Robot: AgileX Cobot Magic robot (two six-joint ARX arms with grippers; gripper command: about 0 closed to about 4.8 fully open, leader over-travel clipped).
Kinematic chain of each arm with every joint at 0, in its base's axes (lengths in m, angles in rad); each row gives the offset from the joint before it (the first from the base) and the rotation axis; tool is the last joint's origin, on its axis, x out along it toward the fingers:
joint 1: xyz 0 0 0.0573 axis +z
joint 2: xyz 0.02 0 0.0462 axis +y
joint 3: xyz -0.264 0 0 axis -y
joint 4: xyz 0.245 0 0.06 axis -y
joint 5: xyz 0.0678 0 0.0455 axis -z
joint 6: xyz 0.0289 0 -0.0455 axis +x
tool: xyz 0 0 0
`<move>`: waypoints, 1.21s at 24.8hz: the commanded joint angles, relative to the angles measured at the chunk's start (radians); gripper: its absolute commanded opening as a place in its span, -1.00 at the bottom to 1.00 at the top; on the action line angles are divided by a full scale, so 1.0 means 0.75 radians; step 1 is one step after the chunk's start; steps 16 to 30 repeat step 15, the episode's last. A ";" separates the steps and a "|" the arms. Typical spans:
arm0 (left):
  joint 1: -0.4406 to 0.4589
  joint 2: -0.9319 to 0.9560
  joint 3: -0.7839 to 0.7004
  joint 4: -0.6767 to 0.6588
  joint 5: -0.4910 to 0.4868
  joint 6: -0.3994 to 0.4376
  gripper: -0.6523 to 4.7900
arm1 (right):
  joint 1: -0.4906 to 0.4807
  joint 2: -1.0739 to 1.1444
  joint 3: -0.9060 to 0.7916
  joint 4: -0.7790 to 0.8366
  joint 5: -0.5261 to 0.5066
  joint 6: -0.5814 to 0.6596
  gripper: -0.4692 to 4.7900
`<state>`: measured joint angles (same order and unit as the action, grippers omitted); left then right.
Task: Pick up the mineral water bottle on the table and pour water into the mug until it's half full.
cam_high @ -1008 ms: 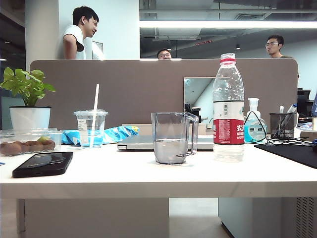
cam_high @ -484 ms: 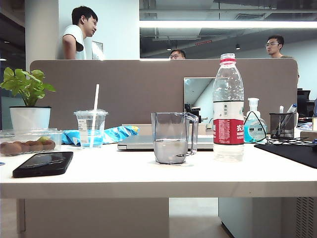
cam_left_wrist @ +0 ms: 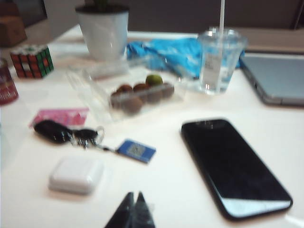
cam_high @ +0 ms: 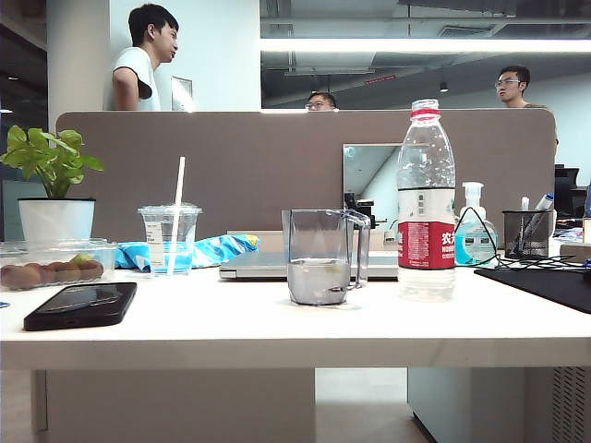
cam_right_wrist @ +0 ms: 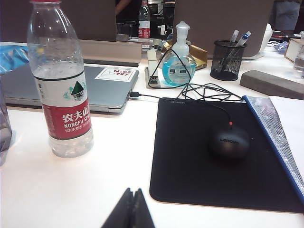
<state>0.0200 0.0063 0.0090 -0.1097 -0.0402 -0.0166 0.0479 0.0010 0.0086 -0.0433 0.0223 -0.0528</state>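
The mineral water bottle point(cam_high: 426, 198) stands upright on the white table point(cam_high: 277, 332), uncapped, with a red neck ring and a red-and-white label. To its left stands the clear angular mug point(cam_high: 320, 258), with water low in it. The right wrist view shows the bottle point(cam_right_wrist: 61, 80) close by and a sliver of the mug point(cam_right_wrist: 4, 133) at the frame's edge. My right gripper point(cam_right_wrist: 133, 192) is shut and empty, short of the bottle. My left gripper point(cam_left_wrist: 134, 195) is also shut and empty, over the table near a black phone point(cam_left_wrist: 232, 166). Neither gripper shows in the exterior view.
A lidded cup with a straw point(cam_high: 170, 238), a fruit box point(cam_high: 51, 266), a potted plant point(cam_high: 54, 189) and the phone point(cam_high: 81, 305) are at the left. A laptop point(cam_high: 277, 265) lies behind the mug. A mouse point(cam_right_wrist: 229, 141) on a black pad, a pump bottle point(cam_right_wrist: 177, 66) and a pen holder point(cam_right_wrist: 227, 59) are at the right.
Nothing on the table has moved. Only the people behind the partition have shifted a little.
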 commanded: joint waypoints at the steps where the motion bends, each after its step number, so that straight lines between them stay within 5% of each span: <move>1: -0.004 0.002 0.000 -0.005 0.025 0.002 -0.78 | 0.002 -0.001 -0.010 0.018 0.002 0.000 -0.84; 30: -0.003 0.002 0.000 -0.002 0.024 -0.027 -0.78 | 0.002 -0.001 -0.010 0.018 0.002 0.000 -0.84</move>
